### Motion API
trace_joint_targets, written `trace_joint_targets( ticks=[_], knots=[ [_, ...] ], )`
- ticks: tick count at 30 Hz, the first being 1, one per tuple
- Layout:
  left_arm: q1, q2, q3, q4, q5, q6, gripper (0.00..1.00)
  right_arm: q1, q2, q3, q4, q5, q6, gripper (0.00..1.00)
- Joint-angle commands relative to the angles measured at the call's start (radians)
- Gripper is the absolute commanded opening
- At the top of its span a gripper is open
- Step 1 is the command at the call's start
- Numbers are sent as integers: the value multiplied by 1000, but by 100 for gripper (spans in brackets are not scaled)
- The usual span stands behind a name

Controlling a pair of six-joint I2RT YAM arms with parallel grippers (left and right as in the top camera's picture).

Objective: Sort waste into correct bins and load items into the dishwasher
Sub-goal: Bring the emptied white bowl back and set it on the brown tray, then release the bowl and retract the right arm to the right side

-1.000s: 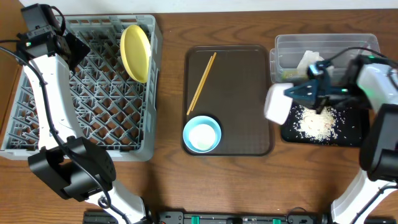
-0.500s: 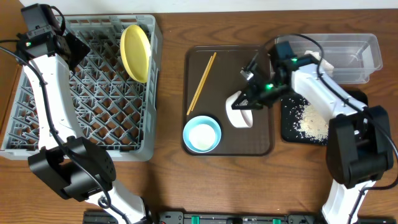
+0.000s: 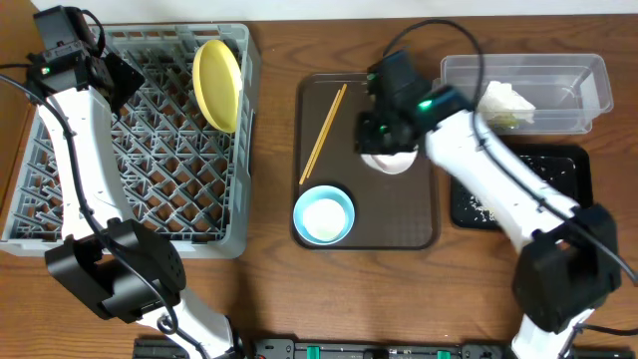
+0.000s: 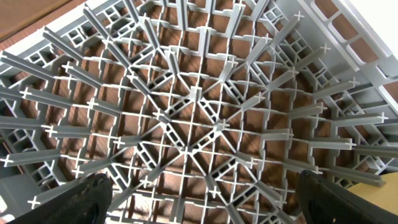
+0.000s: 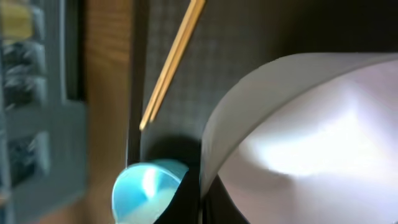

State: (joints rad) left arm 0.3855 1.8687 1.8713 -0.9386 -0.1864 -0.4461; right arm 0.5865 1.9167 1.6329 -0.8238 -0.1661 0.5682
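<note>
My right gripper (image 3: 384, 135) is shut on the rim of the white bowl (image 3: 389, 162), which it holds over the brown serving tray (image 3: 404, 224) just right of the chopsticks (image 3: 324, 133). In the right wrist view the white bowl (image 5: 311, 124) fills the right side, with the light blue bowl (image 5: 146, 190) and chopsticks (image 5: 171, 62) beyond it. The light blue bowl (image 3: 324, 215) sits at the tray's front left. A yellow plate (image 3: 217, 82) stands on edge in the grey dish rack (image 3: 150, 150). My left gripper (image 4: 202, 199) hangs open over the rack's pegs (image 4: 199, 118), holding nothing.
A clear tub (image 3: 568, 72) at the back right holds a white paper piece (image 3: 506, 98). In front of it lies the black tray (image 3: 570, 189) with rice scraps (image 3: 477, 209), partly hidden by my right arm. Bare wooden table surrounds the trays.
My right arm has carried the white bowl leftward, from above the black tray to above the brown serving tray beside the chopsticks. The left arm has stayed still.
</note>
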Motion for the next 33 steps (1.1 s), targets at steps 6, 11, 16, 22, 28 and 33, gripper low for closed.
trace_joint_targets(
  ticks=[6, 11, 16, 22, 28, 33],
  knots=[
    [6, -4, -5, -3, -6, -4, 96, 162, 62, -5, 47, 361, 153, 1],
    [6, -4, -5, -3, -6, -5, 96, 168, 65, -5, 43, 360, 153, 16],
    [6, -4, -5, -3, -6, -5, 96, 166, 65, -5, 43, 320, 153, 32],
    [6, -4, -5, -3, -6, -4, 96, 166, 42, 7, 21, 267, 149, 33],
    [6, -4, -5, -3, -6, -5, 96, 88, -105, 51, -85, 281, 149, 89],
    [6, -4, -5, -3, -6, -5, 96, -69, -287, 57, -219, 332, 149, 99]
  ],
)
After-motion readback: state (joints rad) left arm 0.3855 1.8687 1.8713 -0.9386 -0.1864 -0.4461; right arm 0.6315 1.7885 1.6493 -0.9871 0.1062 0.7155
